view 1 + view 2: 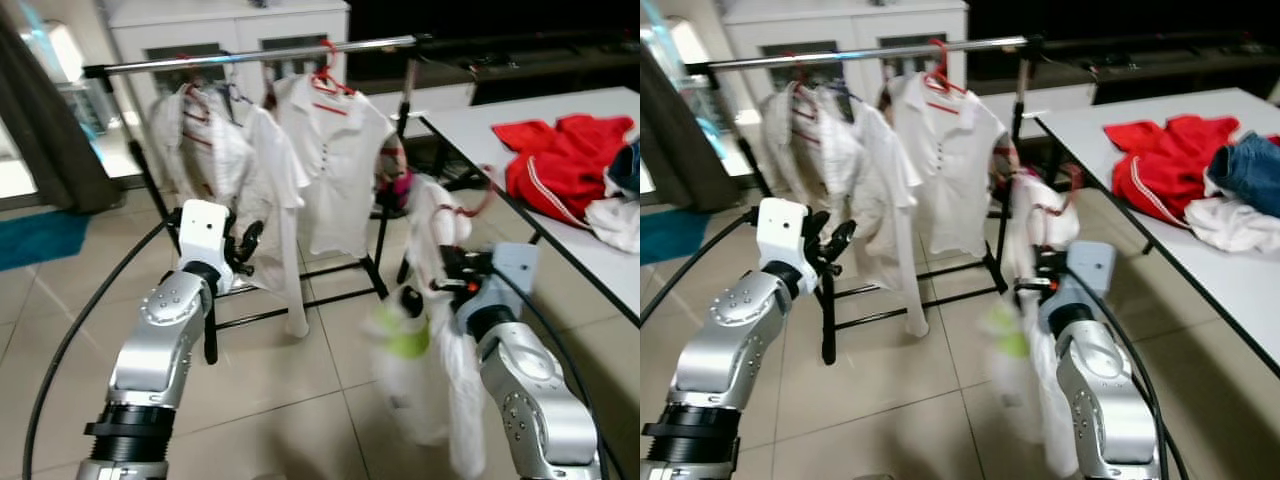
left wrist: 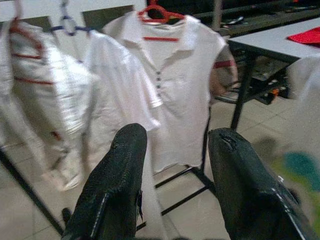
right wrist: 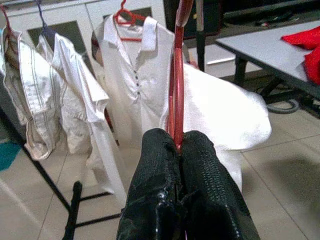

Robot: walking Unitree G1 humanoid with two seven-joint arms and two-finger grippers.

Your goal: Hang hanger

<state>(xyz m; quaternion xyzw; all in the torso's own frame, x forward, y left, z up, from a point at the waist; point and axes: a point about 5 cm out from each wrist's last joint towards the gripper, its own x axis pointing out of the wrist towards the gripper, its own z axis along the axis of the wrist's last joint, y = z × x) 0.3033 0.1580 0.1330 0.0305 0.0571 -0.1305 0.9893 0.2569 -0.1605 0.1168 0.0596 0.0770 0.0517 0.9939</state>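
Right gripper (image 3: 179, 150) pinched tight on a red hanger (image 3: 176, 75), fingers closed with the hanger's lower part between them. A white garment (image 1: 440, 330) hangs from it, draping down past the right arm, with a blurred green patch on the fabric. The hanger is held in the air in front of the robot, below and short of the clothes rail (image 1: 260, 55), just beside the rail's right end post. Left gripper (image 2: 175, 175) is raised toward the rack, fingers spread apart, holding nothing.

Rail already carries three white shirts (image 1: 335, 150) on hangers; there looks to be free bar to the right of them. Surface (image 1: 480, 125) at right has a red garment (image 1: 560, 160) and other clothes piled near its far edge.

Step in hand: carrying the loaded hanger to the rail. Next move likely needs the right arm lifted until the hook clears the bar, then lowered onto the free stretch before letting go. Hook orientation is hard to read here.
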